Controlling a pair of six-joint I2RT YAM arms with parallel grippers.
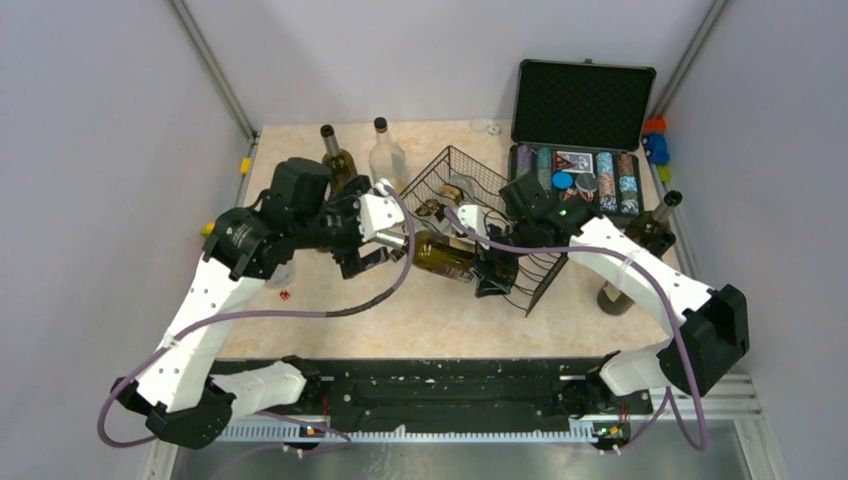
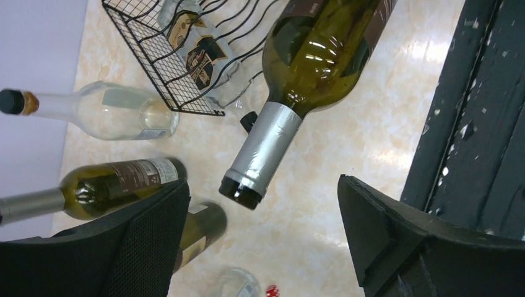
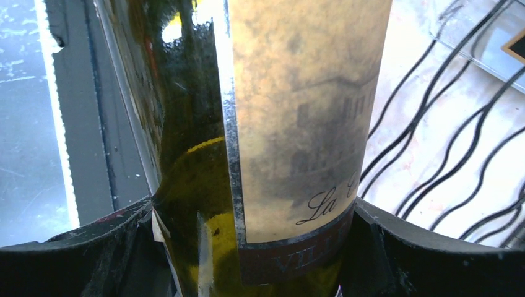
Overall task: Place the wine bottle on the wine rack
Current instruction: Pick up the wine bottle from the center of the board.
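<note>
The wine bottle (image 1: 443, 255) is dark green with a silver foil neck and a beige label. It hangs roughly level at the near-left side of the black wire wine rack (image 1: 470, 180). My right gripper (image 1: 492, 272) is shut on its body, and in the right wrist view the bottle (image 3: 297, 111) fills the space between both fingers (image 3: 396, 247). My left gripper (image 2: 263, 207) stands open just beyond the foil neck (image 2: 263, 148), touching nothing. In the top view the left gripper (image 1: 366, 258) is at the bottle's neck end. Rack wires (image 3: 433, 154) show behind the bottle.
A labelled bottle (image 2: 198, 52) lies in the rack. A clear bottle (image 1: 387, 155) and a green bottle (image 1: 338, 165) stand behind my left arm. An open black case (image 1: 580, 110) of poker chips sits at the back right, another bottle (image 1: 650, 225) beside it. A red die (image 1: 284, 294) lies on the table.
</note>
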